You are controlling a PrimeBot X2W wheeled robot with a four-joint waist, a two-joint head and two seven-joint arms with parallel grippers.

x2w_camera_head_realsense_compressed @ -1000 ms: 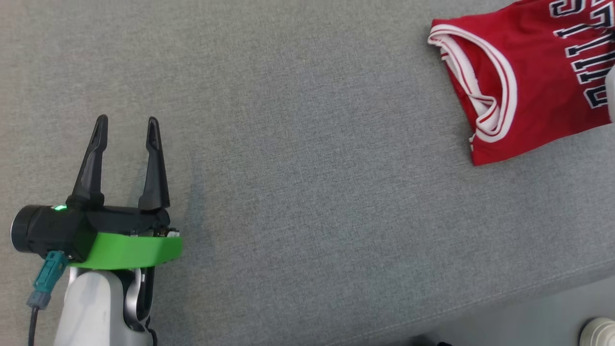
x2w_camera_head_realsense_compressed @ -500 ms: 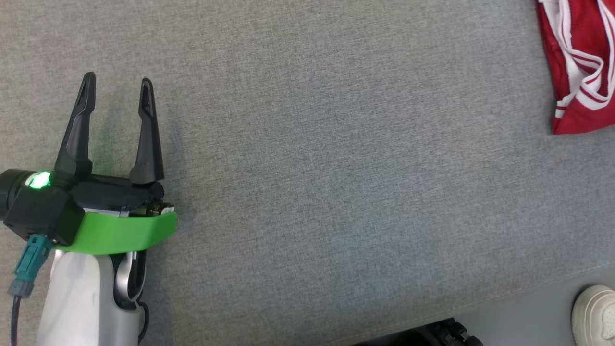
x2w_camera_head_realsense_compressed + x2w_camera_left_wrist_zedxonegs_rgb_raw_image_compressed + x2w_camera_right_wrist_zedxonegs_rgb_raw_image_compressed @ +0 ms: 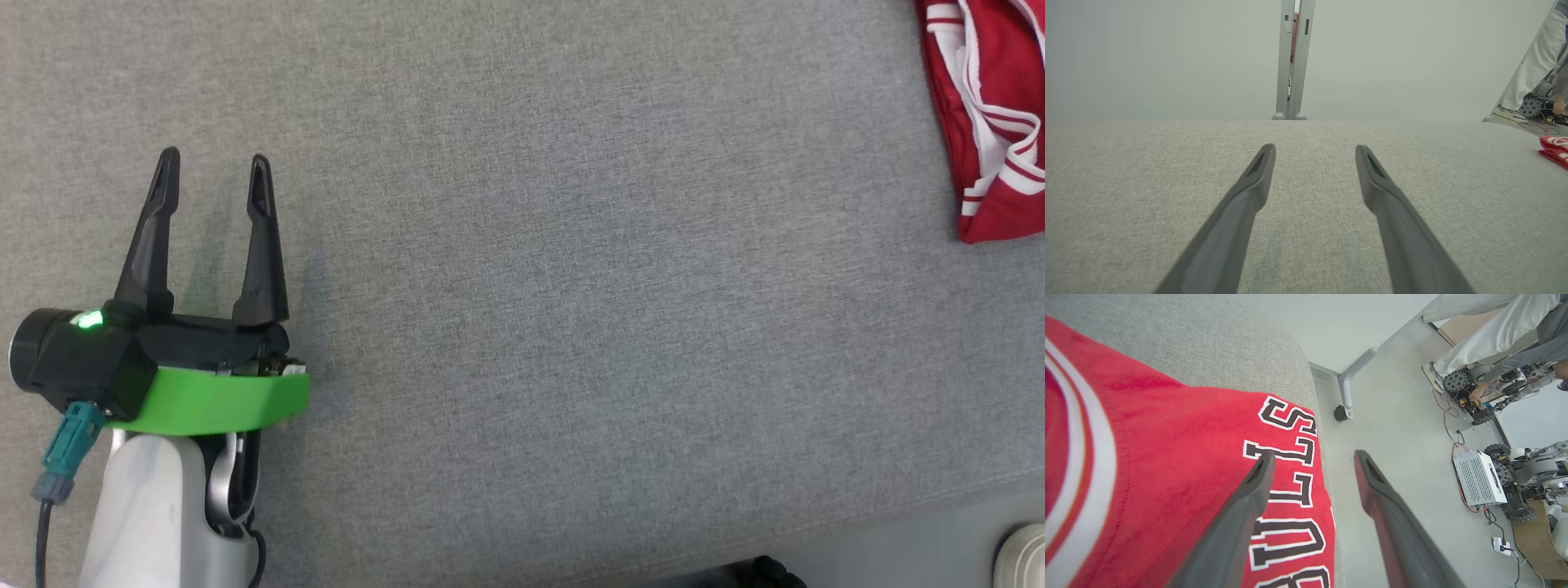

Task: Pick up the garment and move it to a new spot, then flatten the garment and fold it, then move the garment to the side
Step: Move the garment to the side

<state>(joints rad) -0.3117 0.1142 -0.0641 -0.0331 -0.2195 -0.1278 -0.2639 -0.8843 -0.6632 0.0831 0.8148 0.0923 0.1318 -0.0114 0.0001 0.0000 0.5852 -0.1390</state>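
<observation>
Fingers of the left gripper [image 3: 214, 167] and right gripper [image 3: 1312, 457] are spread wide, nothing held. The garment [image 3: 1167, 457] is found at the worktop [image 3: 1208, 347] edge; it could be dragged off if snagged on withdrawal.

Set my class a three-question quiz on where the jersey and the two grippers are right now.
1. True or false: the left gripper is shut on the red jersey.
2. In the head view the jersey lies at: A upper right; B lower left; C centre.
3. Fill in: in the right wrist view the right gripper has its jaws ____ above the jersey's lettered edge.
Key: 1 false, the left gripper is open over bare grey upholstery; 2 A; 3 open.
</observation>
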